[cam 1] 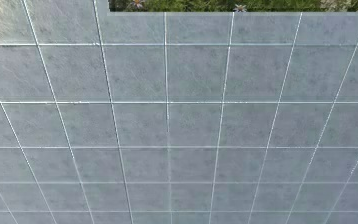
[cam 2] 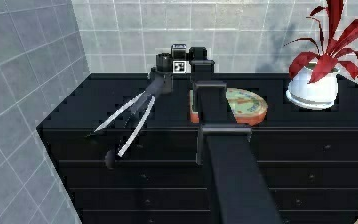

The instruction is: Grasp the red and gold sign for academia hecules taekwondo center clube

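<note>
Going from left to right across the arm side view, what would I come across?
grey tiled wall → gripper → red and gold sign, lying on the black dresser → white pot with a red plant

The dresser (cam 2: 317,150) is black all over, with plain drawer fronts. On its top, a red and gold piece (cam 2: 242,103) has an orange-red rim, a golden band and a greenish middle. At the dresser's end on the arm side view's right, the pot (cam 2: 312,92) is white and its plant (cam 2: 332,40) has crimson leaves streaked pale. Over the dresser the arm (cam 2: 232,170) is black, and the pincer (cam 2: 107,143) is dark with light grey fingers (cam 2: 127,110). Behind the dresser the wall (cam 2: 117,35) is grey tile gridded by pale grout.
</note>
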